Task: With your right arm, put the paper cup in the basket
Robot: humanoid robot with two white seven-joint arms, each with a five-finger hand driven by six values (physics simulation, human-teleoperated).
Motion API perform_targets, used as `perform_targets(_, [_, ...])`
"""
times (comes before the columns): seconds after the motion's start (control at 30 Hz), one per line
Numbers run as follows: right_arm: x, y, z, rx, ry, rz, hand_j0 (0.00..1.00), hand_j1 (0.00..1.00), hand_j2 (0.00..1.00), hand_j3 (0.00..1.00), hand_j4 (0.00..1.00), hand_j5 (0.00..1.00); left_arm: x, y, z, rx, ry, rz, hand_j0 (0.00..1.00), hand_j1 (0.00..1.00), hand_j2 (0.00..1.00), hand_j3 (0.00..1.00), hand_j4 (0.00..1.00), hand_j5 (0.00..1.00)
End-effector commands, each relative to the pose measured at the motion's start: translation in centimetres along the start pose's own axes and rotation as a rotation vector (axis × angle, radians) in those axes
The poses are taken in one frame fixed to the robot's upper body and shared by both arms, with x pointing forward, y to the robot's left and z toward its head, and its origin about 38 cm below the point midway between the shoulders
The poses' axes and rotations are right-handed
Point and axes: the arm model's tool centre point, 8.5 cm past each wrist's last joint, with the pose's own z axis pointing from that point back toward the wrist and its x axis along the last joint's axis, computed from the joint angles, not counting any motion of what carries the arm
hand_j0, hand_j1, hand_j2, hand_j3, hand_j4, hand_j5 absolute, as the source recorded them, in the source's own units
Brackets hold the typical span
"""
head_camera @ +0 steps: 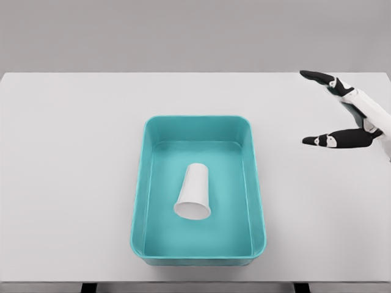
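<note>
We find the teal basket [139,201] near the table's [61,152] front edge, paper cup [194,191] toppled inside; our right hand [342,110], fingers spread and empty, hovers by the right edge, apparently clear after release.

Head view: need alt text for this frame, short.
A white paper cup lies on its side inside a teal basket on a white table, its open mouth toward the camera. The right hand hovers open at the right edge, apart from the basket, holding nothing.

right hand [348,113] raised, fingers spread (empty)
</note>
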Motion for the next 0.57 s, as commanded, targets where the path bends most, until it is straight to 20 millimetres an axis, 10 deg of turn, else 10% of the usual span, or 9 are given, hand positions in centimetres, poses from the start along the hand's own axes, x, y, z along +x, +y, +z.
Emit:
perform_targets(0.0, [-1.6,-1.2,1.7,-0.024,0.086,0.043,1.00,1.00,1.00,1.00,1.00,1.00,0.0,0.0,0.0,0.000,0.000,0.000,1.00,1.00,1.00,1.00,1.00,1.00])
perform_targets(0.53, [-2.5,-0.6,2.7,-0.005,0.137,0.047,1.00,1.00,1.00,1.00,1.00,1.00,0.0,0.0,0.0,0.000,0.000,0.000,1.00,1.00,1.00,1.00,1.00,1.00])
